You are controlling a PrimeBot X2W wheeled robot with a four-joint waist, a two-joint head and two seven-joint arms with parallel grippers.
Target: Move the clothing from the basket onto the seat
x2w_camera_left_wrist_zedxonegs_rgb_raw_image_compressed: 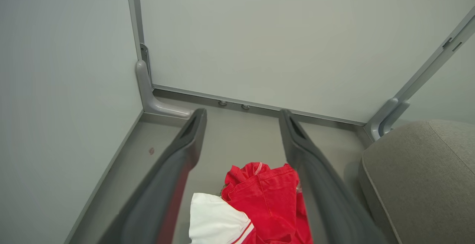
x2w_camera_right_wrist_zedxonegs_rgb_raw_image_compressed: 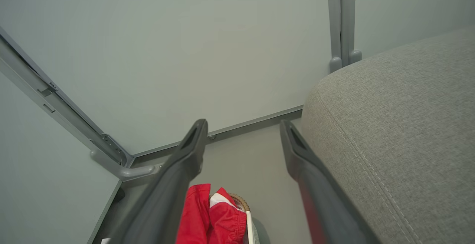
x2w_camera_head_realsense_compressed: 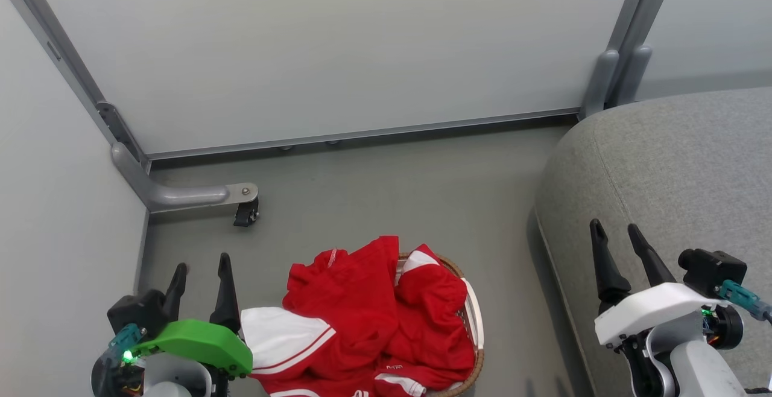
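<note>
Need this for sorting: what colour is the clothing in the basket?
The clothing is red with white panels; clearest in head view.

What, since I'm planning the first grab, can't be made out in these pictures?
In the head view:
Basket: mostly buried under clothing; near side cut by the bottom edge.
Number of garments: heaped together, cannot tell.
Lettering on the clothing: too small to read.
Sofa: cut off by the right edge.
</note>
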